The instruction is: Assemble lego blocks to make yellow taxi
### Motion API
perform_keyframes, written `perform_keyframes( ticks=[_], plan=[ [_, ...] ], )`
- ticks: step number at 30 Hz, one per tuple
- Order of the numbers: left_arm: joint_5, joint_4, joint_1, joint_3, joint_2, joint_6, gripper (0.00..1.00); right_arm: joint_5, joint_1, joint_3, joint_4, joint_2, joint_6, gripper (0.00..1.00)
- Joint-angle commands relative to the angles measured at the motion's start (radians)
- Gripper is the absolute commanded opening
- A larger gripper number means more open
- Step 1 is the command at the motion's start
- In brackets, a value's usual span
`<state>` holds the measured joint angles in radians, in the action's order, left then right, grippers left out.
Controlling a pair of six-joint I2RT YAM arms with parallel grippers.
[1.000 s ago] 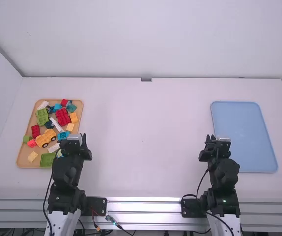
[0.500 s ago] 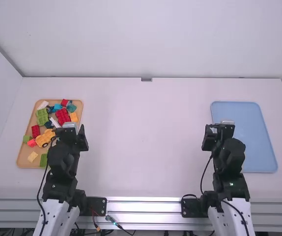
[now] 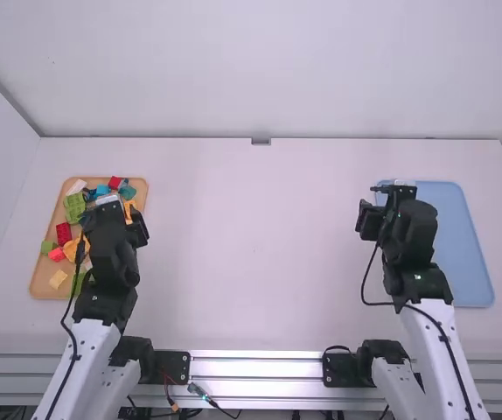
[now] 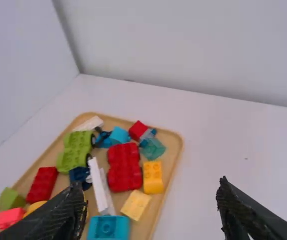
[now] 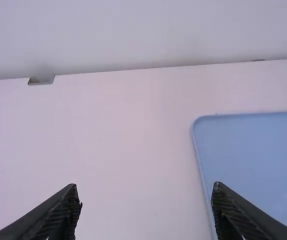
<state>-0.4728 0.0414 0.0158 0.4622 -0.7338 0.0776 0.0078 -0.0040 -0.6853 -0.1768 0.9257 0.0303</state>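
Left gripper [image 3: 111, 212]: you are holding it above the tan tray, near the edge facing the table's middle; its two fingers are standing wide apart.
Right gripper [image 3: 393, 199]: you are holding it by the blue tray, over or beside its inner edge, you cannot be telling which; its fingers, too, are standing wide apart.
Tan tray [image 3: 38, 284]: it is lying at your left end of the table [image 3: 255, 262] and is carrying the taxi blocks, all loosely jumbled.
Yellow pieces: you are seeing an orange-yellow block [image 4: 153, 176] lying just beside the large red block [image 4: 123, 172], a pale yellow block [image 4: 136, 205] lying near both, and a yellow-orange piece [image 3: 71, 249] sitting partly hidden by your left arm. Another pale block [image 3: 58, 279] is resting near the tray's outer edge.
Reds: the large red block is sitting between the orange-yellow block and a long white piece [image 4: 98, 185]; a dark red block [image 4: 42, 184] is lying near a small green block [image 4: 11, 199].
Greens and blues: a large green block [image 4: 76, 150] is resting near a dark blue block [image 4: 78, 176]; a teal block [image 4: 108, 228] is lying just beside the pale yellow one.
Blue tray [image 3: 463, 254]: it is lying flat at your right end, well apart from the tan tray.
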Motion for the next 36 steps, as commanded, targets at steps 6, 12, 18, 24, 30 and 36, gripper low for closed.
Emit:
perform_keyframes(
  ticks=[6,12,18,24,30,36],
  plan=[
    [-0.145,-0.058,-0.03,0.169,-0.122,-0.052,0.82,0.005,-0.006,-0.156,-0.031,0.164,0.016,0.83],
    [-0.035,-0.187,-0.189,0.303,-0.214,-0.09,0.9,0.006,-0.007,-0.233,-0.05,0.265,0.02,0.9],
    [0.18,-0.243,-0.415,0.416,-0.32,-0.208,0.96,0.007,-0.008,-0.29,-0.063,0.339,0.023,0.96],
    [0.335,-0.308,-0.588,0.539,-0.477,-0.426,0.99,0.008,-0.008,-0.32,-0.069,0.378,0.025,0.99],
    [0.342,-0.455,-0.658,0.731,-0.683,-0.655,0.99,0.008,-0.008,-0.323,-0.071,0.382,0.025,0.99],
    [0.47,-0.816,-0.664,1.086,-0.991,-1.028,0.99,0.007,-0.008,-0.323,-0.072,0.382,0.025,0.99]
  ],
)
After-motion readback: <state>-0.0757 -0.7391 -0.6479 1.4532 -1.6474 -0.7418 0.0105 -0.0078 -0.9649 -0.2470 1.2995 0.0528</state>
